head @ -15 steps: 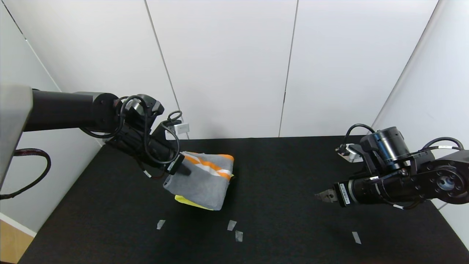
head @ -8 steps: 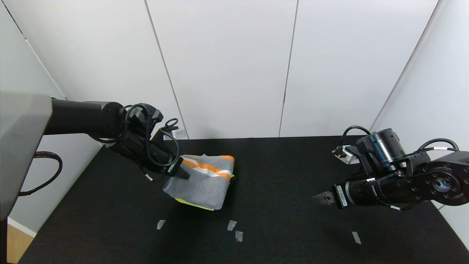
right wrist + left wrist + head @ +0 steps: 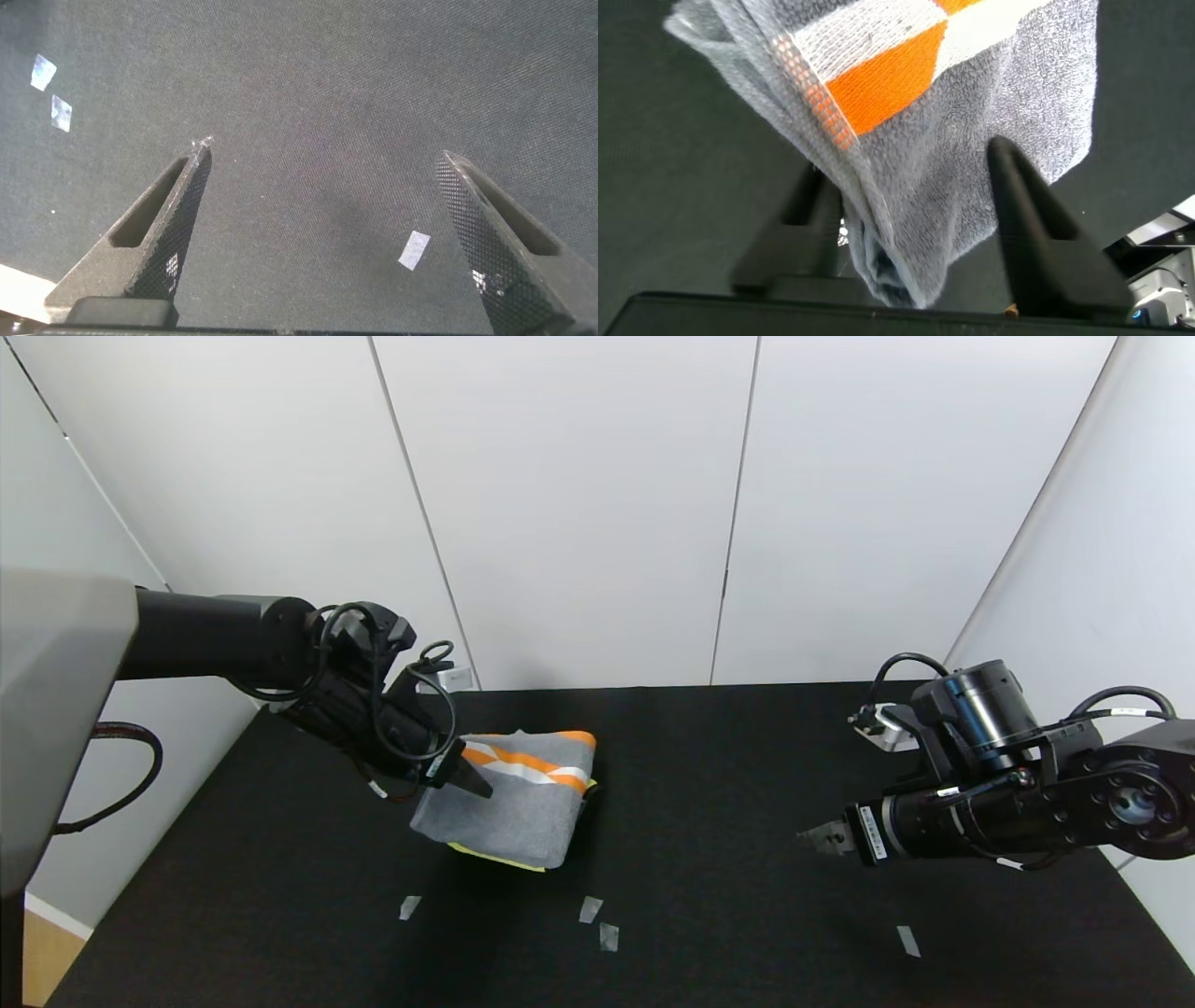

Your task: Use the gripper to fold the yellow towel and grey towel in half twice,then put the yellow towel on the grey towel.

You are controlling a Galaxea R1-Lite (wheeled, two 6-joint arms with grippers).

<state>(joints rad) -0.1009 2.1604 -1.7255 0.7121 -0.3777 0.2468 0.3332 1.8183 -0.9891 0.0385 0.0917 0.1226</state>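
Black table (image 3: 709, 859), head view: grey towel (image 3: 523, 803) folded, covering yellow towel (image 3: 485, 852); left end effector (image 3: 464, 777) now parted at its near-left edge, earlier clamped. Left wrist view: fingers (image 3: 1036, 224) straddle towel fold (image 3: 906, 187), apart. Right wrist view: right end effector (image 3: 322, 224) wide open, empty, unchanged.

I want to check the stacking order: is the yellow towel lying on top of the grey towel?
No: in the head view the grey towel covers the yellow towel, which only peeks out beneath its near edge.

White panelled walls (image 3: 579, 504), black cloth-covered table (image 3: 709, 756) with small tape marks (image 3: 590, 908), wooden floor corner (image 3: 28, 952)
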